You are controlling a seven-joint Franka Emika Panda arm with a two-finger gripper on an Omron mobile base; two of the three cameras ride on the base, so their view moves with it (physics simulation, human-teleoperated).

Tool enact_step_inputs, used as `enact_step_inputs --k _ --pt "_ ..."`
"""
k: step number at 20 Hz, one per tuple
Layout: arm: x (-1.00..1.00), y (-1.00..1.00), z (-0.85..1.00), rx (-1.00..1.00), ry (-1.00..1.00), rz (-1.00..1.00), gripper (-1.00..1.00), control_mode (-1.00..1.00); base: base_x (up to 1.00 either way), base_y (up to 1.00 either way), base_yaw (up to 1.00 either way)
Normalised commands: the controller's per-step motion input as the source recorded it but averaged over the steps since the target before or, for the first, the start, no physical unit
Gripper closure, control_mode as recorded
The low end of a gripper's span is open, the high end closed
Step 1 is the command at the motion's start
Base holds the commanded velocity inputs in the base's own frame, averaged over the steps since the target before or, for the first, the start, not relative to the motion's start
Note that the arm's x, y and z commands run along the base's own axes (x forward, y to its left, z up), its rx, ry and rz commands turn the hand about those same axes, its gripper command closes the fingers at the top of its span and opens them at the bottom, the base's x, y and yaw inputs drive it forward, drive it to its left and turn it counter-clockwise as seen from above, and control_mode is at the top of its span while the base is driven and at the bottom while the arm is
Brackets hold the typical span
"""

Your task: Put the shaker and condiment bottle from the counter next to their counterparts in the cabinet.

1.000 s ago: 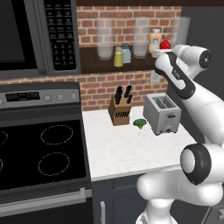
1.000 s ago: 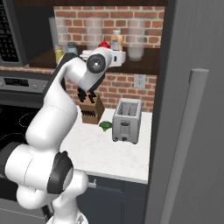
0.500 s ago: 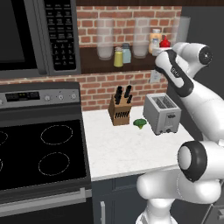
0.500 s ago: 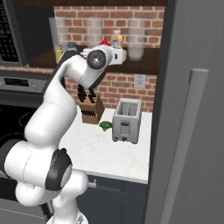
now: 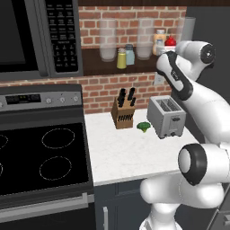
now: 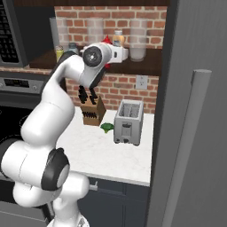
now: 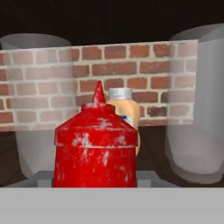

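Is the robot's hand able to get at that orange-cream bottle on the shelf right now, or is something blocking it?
Probably not directly. In the hand view the red condiment bottle sits right in front of the gripper, with the orange-cream bottle behind it, so the red one blocks the straight way in.

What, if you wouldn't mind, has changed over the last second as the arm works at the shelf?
The arm's upper joints have swung slightly leftward in the left base view while the gripper stays at the shelf, shut on the red condiment bottle in front of the orange-cream bottle. Nothing was let go. The yellow-green shaker and pale blue shaker, knife block, toaster and broccoli are unmoved.
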Motion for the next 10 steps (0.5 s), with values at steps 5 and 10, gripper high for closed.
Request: enact_step_inputs --k 5,10 --pt "0.00 0.00 0.08 0.00 0.00 -0.07 1.00 -1.00 0.00 0.00 0.00" --pt "0.00 0.00 0.00 0.00 -0.05 -0.07 1.00 -1.00 0.00 0.00 0.00"
